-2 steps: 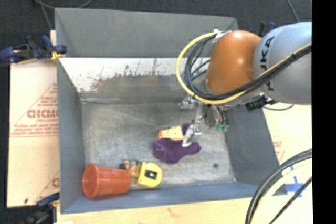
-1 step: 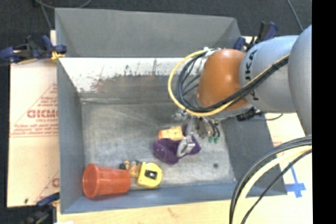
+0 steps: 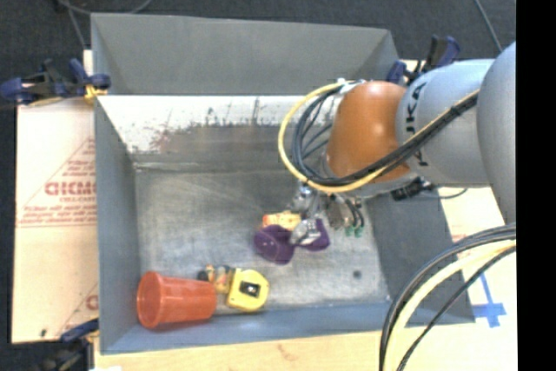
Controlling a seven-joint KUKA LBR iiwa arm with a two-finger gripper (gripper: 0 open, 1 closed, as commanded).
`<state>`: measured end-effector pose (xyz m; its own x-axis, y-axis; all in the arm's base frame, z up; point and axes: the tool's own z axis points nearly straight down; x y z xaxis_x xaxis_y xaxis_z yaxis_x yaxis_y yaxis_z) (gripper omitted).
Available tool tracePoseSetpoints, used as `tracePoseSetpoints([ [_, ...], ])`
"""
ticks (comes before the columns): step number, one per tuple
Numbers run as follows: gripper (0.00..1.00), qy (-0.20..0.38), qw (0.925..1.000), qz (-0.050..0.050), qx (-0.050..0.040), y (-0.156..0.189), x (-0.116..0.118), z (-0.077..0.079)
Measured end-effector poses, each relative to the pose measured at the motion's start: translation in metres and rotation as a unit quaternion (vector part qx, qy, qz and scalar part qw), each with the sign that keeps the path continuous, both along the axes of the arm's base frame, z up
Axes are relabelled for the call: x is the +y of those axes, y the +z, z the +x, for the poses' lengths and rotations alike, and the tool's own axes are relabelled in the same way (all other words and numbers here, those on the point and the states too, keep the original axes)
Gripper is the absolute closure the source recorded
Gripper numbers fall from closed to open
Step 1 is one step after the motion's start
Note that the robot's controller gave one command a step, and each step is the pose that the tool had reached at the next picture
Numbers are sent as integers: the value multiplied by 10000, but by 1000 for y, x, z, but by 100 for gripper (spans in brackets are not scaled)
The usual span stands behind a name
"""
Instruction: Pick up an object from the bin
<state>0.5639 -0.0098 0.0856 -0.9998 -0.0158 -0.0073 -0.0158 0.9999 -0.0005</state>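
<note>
Tool [image 3: 323, 217] over purple thing [image 3: 280, 244] in bin [image 3: 113, 187] — grip unclear; orange cup [image 3: 174, 300], yellow tape measure [image 3: 246, 291] nearby.

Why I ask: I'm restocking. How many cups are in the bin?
1. The orange cup lies on its side in the bin's near-left corner, beside a yellow tape measure. The arm hides part of the floor, so another may be hidden.

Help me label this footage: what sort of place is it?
Probably a robotics lab's bin-picking test cell: a robot arm reaches into a grey metal bin holding a few loose odds, an orange cup and a yellow tape measure among them.
</note>
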Motion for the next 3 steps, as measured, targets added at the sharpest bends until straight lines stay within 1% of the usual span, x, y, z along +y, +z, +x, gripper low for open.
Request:
tracePoseSetpoints([
  [1,100,0,10000,0,0,0,0,0],
  [2,100,-580,9983,3,21,103,-3,13],
  [3,100,-579,9983,2,22,103,-3,13],
])
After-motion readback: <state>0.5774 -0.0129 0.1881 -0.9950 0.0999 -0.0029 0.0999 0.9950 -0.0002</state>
